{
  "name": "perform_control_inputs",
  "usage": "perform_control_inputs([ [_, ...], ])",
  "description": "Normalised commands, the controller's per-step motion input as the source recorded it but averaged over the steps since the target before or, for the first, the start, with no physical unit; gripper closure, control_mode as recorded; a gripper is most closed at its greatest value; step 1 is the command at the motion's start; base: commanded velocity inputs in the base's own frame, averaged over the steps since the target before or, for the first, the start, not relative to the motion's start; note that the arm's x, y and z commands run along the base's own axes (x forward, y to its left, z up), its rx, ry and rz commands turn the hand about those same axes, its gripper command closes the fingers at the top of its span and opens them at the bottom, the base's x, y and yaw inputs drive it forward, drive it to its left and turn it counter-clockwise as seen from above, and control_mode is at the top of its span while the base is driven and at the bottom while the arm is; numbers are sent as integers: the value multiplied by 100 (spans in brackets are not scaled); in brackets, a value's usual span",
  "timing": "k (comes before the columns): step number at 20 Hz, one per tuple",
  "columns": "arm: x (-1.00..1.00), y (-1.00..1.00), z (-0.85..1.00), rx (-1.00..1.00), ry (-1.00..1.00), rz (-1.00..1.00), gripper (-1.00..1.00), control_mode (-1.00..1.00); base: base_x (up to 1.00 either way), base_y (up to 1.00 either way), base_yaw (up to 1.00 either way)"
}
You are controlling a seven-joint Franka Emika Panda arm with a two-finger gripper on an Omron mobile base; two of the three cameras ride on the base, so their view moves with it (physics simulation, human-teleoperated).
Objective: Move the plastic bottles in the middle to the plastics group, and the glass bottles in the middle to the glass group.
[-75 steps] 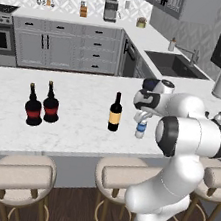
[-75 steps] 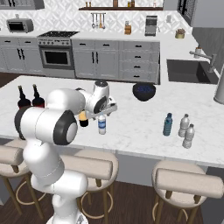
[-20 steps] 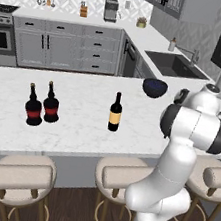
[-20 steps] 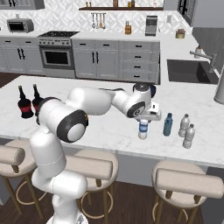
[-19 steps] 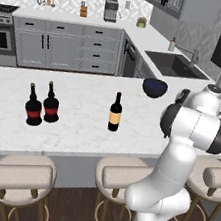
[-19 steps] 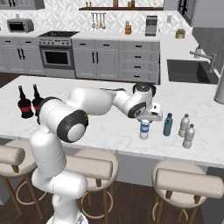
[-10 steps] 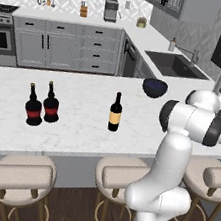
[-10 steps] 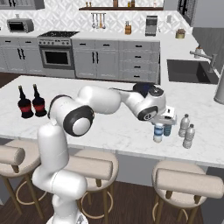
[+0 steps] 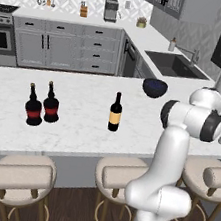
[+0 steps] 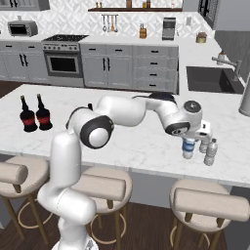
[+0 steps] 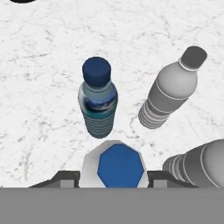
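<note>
We see our gripper (image 11: 114, 178) clamped on the clear water bottle (image 11: 114, 168), its two dark finger tips pressed against either side of the bottle's body at the bottom of the hand view. Looking down on it, this bottle shows a pale shoulder with a blue octagonal patch in the middle, and in the right base view it hangs upright a little above the white marbled counter (image 10: 146, 141) under the hand, its blue label band visible at (image 10: 188, 146). At twelve o'clock from it in the hand view stands the blue-tinted bottle (image 11: 97, 98), upright, with a dark blue cap, a dark blue label band and a ribbed lower half. At about one o'clock is a greyish-clear bottle (image 11: 171, 89) with a grey cap, ribbed near its base and with no coloured label; a second greyish-clear bottle (image 11: 201, 162) lies at three o'clock, just beside the held one, cut off by the frame edge. In the right base view we can pick out one of these grey bottles (image 10: 211, 152) just beside the hand. Well apart, in the left base view, the slim dark wine bottle (image 9: 114, 112) with its yellow-tan label stands alone mid-counter, and the two round red-labelled bottles (image 9: 42, 106) stand together farther left.
</note>
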Motion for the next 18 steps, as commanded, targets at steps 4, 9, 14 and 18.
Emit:
perform_control_inputs([
  [4,0,0,-31,0,-10,7,100,-100,0,0,0],
  [9,0,0,-29,-6,-1,6,100,-100,0,0,0],
  [14,0,1,-5,-14,0,1,100,-100,0,0,0],
  [18,0,1,0,-9,0,0,100,-100,0,0,0],
])
